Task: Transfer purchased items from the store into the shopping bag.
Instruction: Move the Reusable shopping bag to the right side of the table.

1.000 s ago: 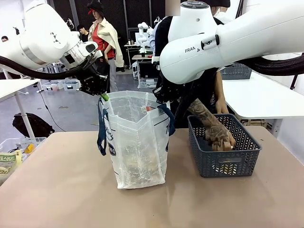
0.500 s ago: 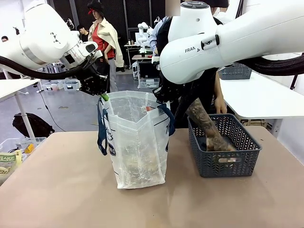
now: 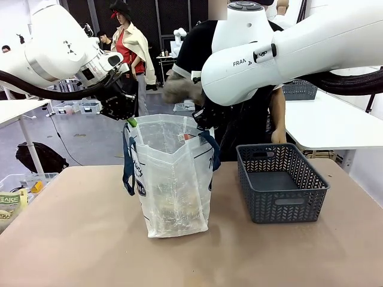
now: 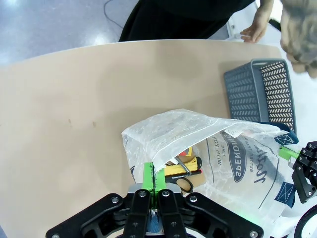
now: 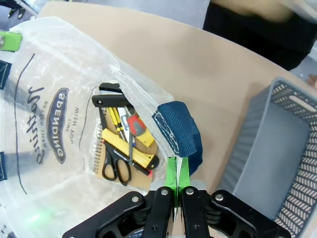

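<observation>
— The person's hand [image 3: 178, 89] has come out of the mesh basket [image 3: 281, 203]. A second ago it was down inside, and now it's swung up high, above the top of the shopping bag [image 3: 173, 179].

— Is it holding anything?

— I can't tell, it's a blur. But the basket floor looks bare now, so my guess is whatever was left in there is on its way over.

— And the robot?

— It hasn't budged. The left gripper [image 4: 154, 179] has its green pads pressed together on the plastic rim at one side of the bag's mouth. The right gripper [image 5: 177, 173] is pinching the opposite rim, right by the navy handle [image 5: 178, 131]. Between them they're keeping the mouth stretched open.

— So where are the goods?

— The purchased items [image 5: 124, 151] lie at the bottom of the bag: yellow tools, and what looks like a pair of scissors. The bag stands upright on the table [image 3: 72, 239], just beside the basket.

— Nearly done, then?

— I'd say so. If the hand has the last piece, one drop into the bag should finish it, and the arms only need to keep that rim taut.
</observation>
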Robot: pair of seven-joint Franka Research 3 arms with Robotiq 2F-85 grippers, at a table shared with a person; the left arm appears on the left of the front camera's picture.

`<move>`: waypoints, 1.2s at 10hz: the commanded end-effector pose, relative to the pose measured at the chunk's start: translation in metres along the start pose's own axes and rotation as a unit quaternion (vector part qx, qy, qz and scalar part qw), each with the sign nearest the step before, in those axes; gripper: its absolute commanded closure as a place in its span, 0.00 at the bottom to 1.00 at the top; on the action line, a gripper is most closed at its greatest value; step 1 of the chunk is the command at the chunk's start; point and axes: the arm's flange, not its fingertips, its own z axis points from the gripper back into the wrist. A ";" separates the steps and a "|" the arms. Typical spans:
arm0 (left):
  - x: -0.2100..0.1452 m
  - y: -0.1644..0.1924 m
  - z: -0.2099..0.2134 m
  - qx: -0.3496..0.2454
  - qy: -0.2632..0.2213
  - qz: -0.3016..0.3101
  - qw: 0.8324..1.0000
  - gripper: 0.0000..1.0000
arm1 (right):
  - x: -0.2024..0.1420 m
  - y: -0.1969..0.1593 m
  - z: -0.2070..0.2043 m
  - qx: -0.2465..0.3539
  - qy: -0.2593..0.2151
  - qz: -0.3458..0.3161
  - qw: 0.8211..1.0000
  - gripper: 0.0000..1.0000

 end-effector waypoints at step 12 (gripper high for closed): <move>0.032 -0.010 -0.008 -0.084 0.034 -0.024 0.996 1.00 | 0.010 0.012 0.001 0.010 0.012 0.061 0.998 1.00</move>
